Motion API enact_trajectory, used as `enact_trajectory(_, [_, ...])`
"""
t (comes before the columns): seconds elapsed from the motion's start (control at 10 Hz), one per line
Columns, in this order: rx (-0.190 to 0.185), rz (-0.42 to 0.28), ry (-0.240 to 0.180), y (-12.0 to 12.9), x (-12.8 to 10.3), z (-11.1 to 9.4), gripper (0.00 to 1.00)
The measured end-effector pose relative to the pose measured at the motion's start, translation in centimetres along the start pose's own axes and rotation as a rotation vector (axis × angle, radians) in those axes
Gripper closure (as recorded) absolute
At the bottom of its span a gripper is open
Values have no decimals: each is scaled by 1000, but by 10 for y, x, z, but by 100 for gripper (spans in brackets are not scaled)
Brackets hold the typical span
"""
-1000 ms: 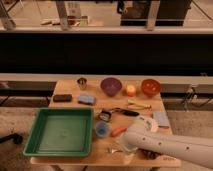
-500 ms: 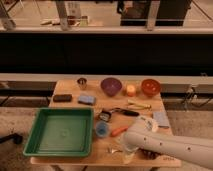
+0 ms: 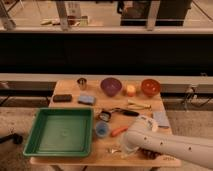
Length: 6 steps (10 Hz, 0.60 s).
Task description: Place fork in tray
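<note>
At worktop (image 3: 94, 85) front edge, tool (image 3: 121, 149), open-or-closed cannot tell, sits by fork (image 3: 114, 149); flat thin metal may skid off.

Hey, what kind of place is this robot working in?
Probably a robot test lab, not a home: a wooden table staged with a green tray and a purple bowl, before a glazed railing. The hand is low at the table's front edge, near the fork.
</note>
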Motion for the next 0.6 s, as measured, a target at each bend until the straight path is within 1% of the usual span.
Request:
enact_trajectory(0.2, [-6, -17, -5, -2, -6, 2, 49])
enact_trajectory(0.4, [-5, -17, -2, -1, -4, 0, 49])
enact_trajectory(0.5, [-8, -19, -7, -1, -5, 1, 49])
enact_trajectory(0.6, [-13, -24, -11, -1, -7, 3, 55])
